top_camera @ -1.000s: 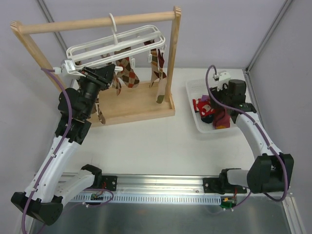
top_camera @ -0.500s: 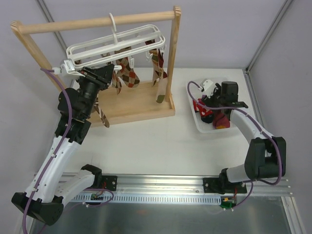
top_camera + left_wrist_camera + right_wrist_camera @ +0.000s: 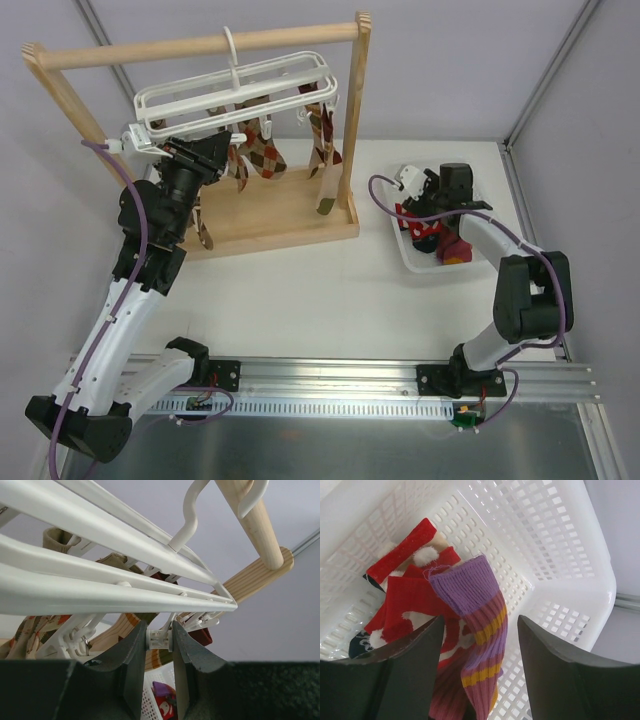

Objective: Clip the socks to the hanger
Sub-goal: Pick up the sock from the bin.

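Observation:
The white railed hanger (image 3: pixel 235 85) hangs by its hook from the wooden rack's top bar; its rails fill the left wrist view (image 3: pixel 100 575). Brown patterned socks (image 3: pixel 262 150) hang clipped under it. My left gripper (image 3: pixel 228 150) is shut on a small white clip (image 3: pixel 159 639) of the hanger. My right gripper (image 3: pixel 425 190) is open over the white basket (image 3: pixel 400 245), its fingers either side of a purple and magenta sock with yellow bands (image 3: pixel 480 630). Red socks with white marks (image 3: pixel 410 595) lie beside it in the basket.
The wooden rack (image 3: pixel 285 215) stands at the back left on its flat base, with an upright post (image 3: pixel 352 110) on the right. The basket's mesh wall (image 3: pixel 560 580) rises close around my right fingers. A metal rail (image 3: pixel 330 385) runs along the near edge.
My right arm has swung left and lowered over the basket's socks. My left gripper has stayed on the hanger clip; the hanger has shifted slightly.

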